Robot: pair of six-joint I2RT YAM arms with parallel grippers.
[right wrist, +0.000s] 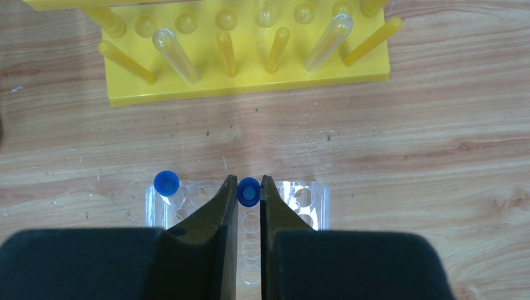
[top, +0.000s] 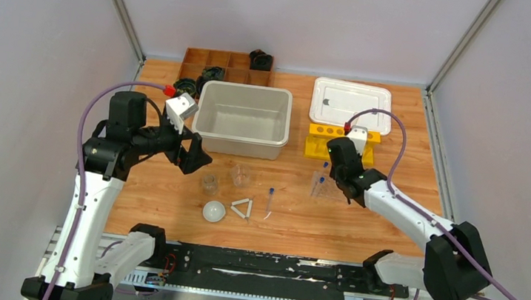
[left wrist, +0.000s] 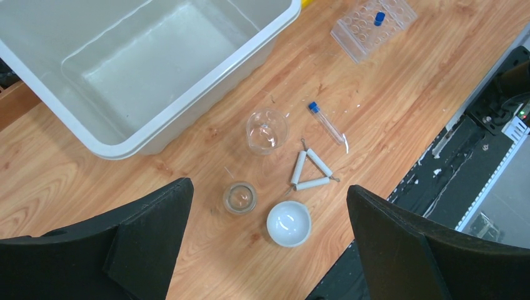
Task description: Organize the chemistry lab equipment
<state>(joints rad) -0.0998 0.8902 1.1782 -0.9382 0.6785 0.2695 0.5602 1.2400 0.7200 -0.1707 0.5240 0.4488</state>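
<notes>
Wood tabletop (top: 291, 227), pale grey walls (top: 29, 36), blk rail (top: 265, 265) nr front

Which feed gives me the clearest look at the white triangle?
Left wrist: the white triangle lies near centre, unobstructed, its three white sides and wire ends distinct. Top external shows it tiny, beside the white bowl. Right wrist misses it.
</notes>
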